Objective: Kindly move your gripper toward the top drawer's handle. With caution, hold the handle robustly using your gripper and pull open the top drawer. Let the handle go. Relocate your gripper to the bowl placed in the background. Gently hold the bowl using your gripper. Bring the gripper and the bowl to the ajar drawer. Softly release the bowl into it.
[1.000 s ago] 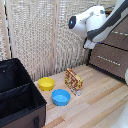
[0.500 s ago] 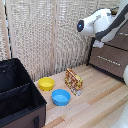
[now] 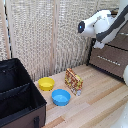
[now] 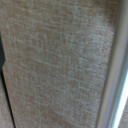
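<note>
From where I stood, the yellow bowl [image 3: 46, 83] sat on the wooden floor [image 3: 100, 102] near the woven screen [image 3: 50, 35], and nothing lay inside it. Just beside it, nearer the camera, was the blue bowl [image 3: 61, 97], likewise with nothing in it. A small patterned box [image 3: 74, 81] stood upright just beside both bowls, toward the exterior view's right. At the exterior view's left sat a large black case [image 3: 17, 95], its lid open, its dark inside too dim for me to tell any contents.

The white arm [image 3: 100, 25] reached up at the exterior view's right, in front of the dark-brown dresser [image 3: 112, 57]. A lower drawer front there carried a pale bar, and it was shut. The top drawer was largely hidden behind the arm, so I could not tell whether it stood open.

The wrist view gave what the exterior view could not: a close tan, woven-textured surface, the top drawer [image 4: 55, 65], with the handle [image 4: 116, 80], a blurred silver bar, crossing it. The gripper's fingers showed clearly in neither view; I could not tell how wide they stood.
</note>
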Robot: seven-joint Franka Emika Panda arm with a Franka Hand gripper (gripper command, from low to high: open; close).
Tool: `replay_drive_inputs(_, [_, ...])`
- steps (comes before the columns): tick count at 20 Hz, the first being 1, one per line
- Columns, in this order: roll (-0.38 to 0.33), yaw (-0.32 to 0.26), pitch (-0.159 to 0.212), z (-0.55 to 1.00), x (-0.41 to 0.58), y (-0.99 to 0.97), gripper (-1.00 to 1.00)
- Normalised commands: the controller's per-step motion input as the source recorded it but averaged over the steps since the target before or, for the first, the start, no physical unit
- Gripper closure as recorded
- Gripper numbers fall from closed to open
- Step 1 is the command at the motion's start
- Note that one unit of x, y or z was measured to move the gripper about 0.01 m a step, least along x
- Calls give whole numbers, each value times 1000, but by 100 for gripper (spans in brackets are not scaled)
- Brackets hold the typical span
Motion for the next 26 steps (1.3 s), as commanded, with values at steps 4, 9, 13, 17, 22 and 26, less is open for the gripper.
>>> replay_drive_inputs(4, [-35, 94, 0, -42, 90, 361, 100])
replay_drive_inputs(9, [-13, 42, 0, -8, 203, 456, 100])
replay_drive_inputs(13, [3, 0, 2, 18, 263, 381, 100])
replay_drive_inputs(17, [12, -33, 17, 18, 473, 475, 100])
replay_drive_inputs(22, [47, -39, 54, 0, 494, 832, 100])
replay_drive_inputs(26, [78, -49, 88, 0, 446, 824, 100])
